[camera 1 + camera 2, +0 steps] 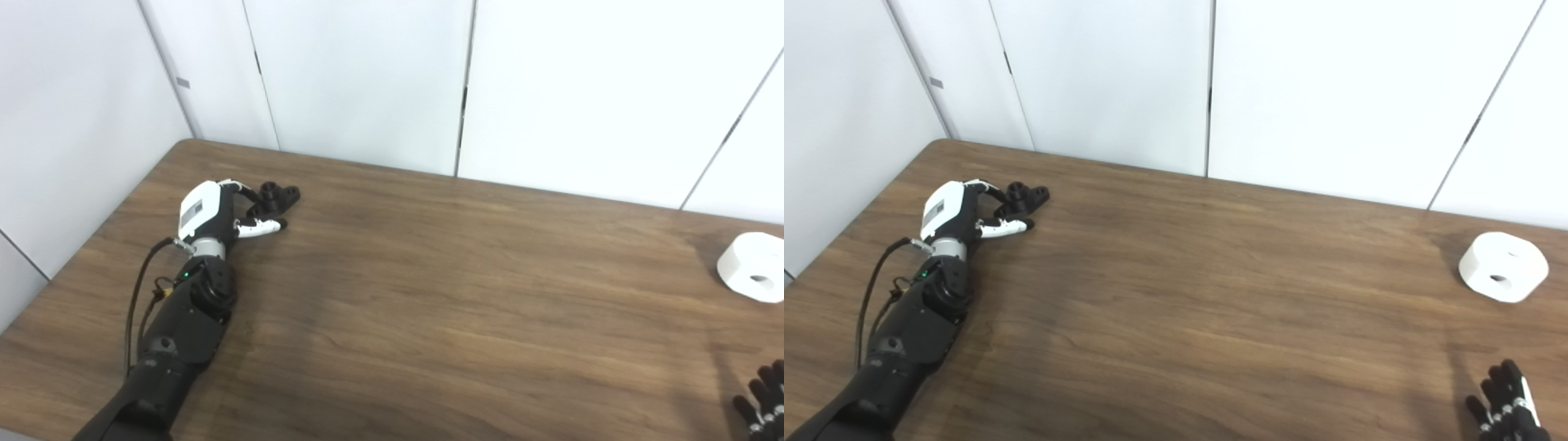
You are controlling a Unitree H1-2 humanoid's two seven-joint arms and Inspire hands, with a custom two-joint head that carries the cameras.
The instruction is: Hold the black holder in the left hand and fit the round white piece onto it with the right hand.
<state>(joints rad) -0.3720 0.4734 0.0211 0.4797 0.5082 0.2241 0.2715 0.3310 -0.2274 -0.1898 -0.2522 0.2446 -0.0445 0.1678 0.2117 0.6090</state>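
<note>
In the upper left of the frame the left hand [211, 215] reaches the black holder [277, 197], which lies on the wooden table [429, 294]; its fingers curl around the near side of the piece and touch it, but whether they are clamped on it cannot be told. The holder looks like a small, stiff moulded part with round bosses on top, probably light, and its irregular shape should give the fingers edges to catch; taking it by the base would leave the bosses free for mating. At the far right, well apart, the round white piece [1503, 266] rests flat on the table, a thick smooth ring with a hole off to one side. It appears rigid, light and rather slippery, so gripping across its outer wall seems best. The right hand [1507, 404] hovers at the lower right corner, fingers spread and empty.
</note>
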